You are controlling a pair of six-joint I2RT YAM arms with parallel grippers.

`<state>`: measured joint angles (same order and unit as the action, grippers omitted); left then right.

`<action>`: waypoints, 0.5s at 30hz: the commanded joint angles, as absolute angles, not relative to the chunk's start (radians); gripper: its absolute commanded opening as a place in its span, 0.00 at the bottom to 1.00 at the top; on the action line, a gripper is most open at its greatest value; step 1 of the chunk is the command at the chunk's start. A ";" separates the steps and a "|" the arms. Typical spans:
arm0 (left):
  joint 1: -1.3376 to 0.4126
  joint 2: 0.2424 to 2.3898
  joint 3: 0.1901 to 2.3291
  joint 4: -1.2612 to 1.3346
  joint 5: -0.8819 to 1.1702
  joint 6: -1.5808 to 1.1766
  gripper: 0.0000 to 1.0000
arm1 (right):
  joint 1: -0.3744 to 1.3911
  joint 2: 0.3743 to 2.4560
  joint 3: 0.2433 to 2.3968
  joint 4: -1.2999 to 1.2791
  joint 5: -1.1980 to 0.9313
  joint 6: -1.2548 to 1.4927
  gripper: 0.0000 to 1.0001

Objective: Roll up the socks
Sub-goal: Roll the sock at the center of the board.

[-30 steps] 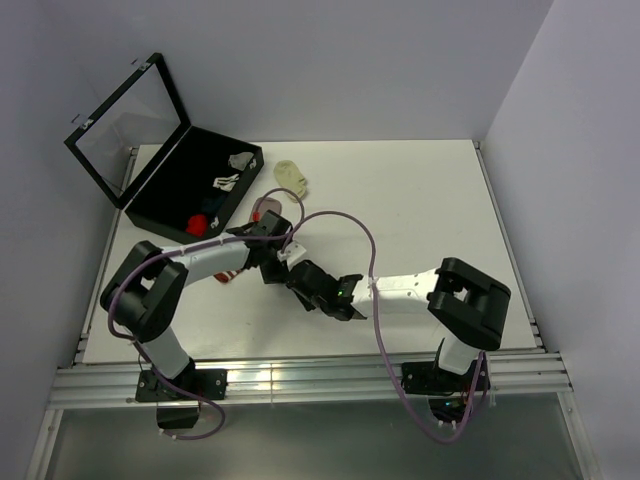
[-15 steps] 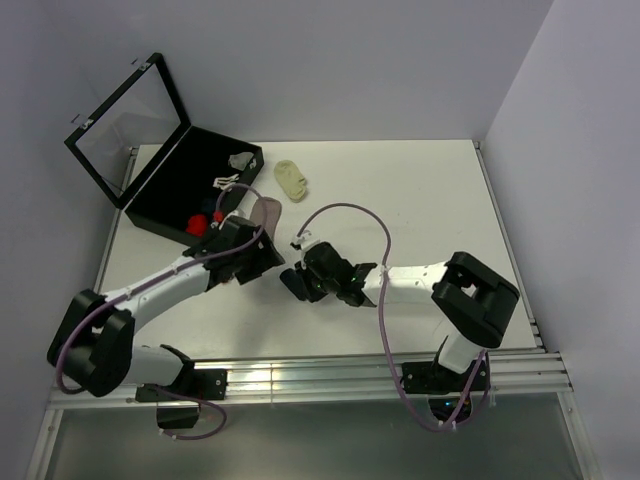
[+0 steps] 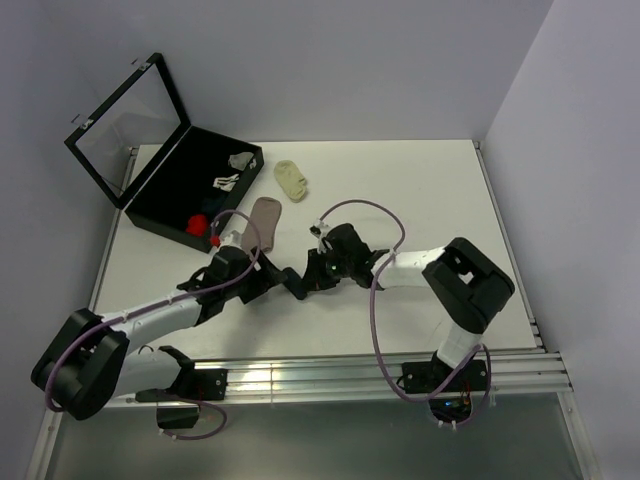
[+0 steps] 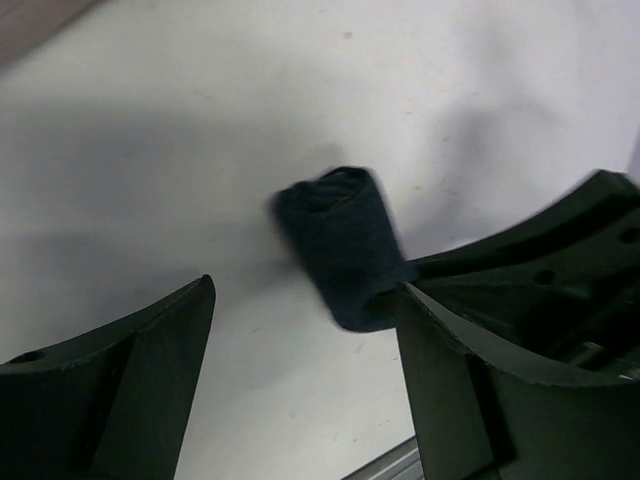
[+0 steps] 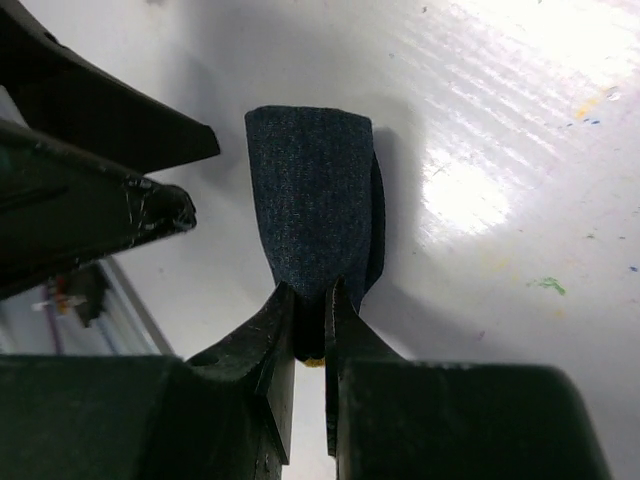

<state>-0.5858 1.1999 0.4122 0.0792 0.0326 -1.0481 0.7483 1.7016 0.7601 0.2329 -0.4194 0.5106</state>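
The navy sock [image 5: 315, 200] is a short rolled bundle lying on the white table [image 3: 420, 190]. It also shows in the top view [image 3: 292, 284] and in the left wrist view [image 4: 340, 245]. My right gripper [image 5: 310, 320] is shut on one end of it, low over the table [image 3: 303, 280]. My left gripper [image 4: 305, 385] is open and empty, its jaws wide apart just short of the roll's other end [image 3: 262, 283]. The dusty-pink sock [image 3: 265, 218] lies flat just beyond both grippers. No beige sock can be made out.
An open black case [image 3: 165, 205] stands at the back left, holding a red bundle [image 3: 200, 222] and small white-grey items [image 3: 232, 170]. A small pale-yellow sock [image 3: 292, 178] lies behind the pink one. The table's near edge rail [image 3: 320, 372] runs below the grippers.
My left gripper pulled back toward the near left, off the pink sock, which now lies in full view. My right gripper turned in place with the navy roll.
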 commanded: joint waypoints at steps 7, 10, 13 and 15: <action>-0.641 1.334 0.419 0.284 0.035 -1.124 0.78 | 0.678 1.808 0.683 0.380 -0.650 0.710 0.00; -0.652 1.361 0.425 0.284 0.031 -1.134 0.78 | 0.652 1.836 0.660 0.442 -0.696 0.768 0.00; -0.664 1.384 0.430 0.290 0.028 -1.143 0.77 | 0.624 1.865 0.643 0.495 -0.724 0.823 0.00; -0.673 1.408 0.440 0.293 0.031 -1.153 0.76 | 0.609 1.887 0.627 0.543 -0.752 0.866 0.00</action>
<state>-0.6575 1.3670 0.4183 0.2897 0.0334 -1.1324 0.6258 1.8362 0.6727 0.5175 -0.7151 0.7849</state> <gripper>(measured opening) 0.769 0.154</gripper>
